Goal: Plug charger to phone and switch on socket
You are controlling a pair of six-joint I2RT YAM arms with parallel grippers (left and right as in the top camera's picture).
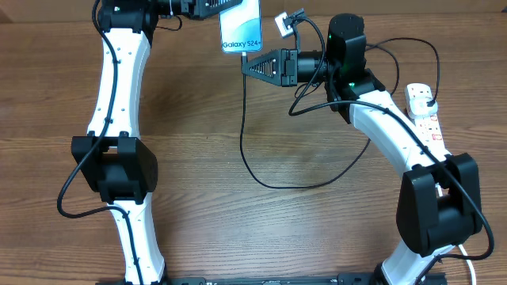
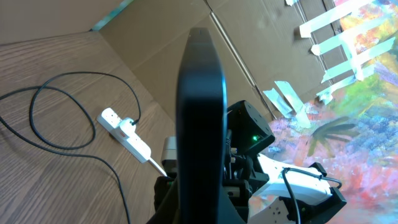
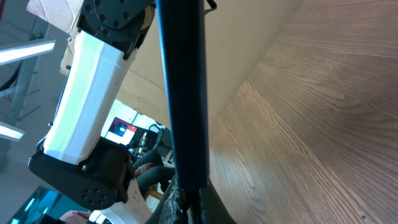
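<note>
Phone held up at the far edge, charger tip brought to it

Nearest on the table (image 1: pixel 238 237), the charger (image 1: pixel 273 184) lay in a slack black loop, its plug seated in the white socket (image 1: pixel 426 119) at the right. Beyond the loop, the right gripper (image 1: pixel 245 67) was pinched shut on the charger's tip end, just beside the phone's lower edge; whether the tip was seated could not be told. Farthest, the left gripper (image 1: pixel 212 8) was clamped on the lit phone (image 1: pixel 242 28).
</note>
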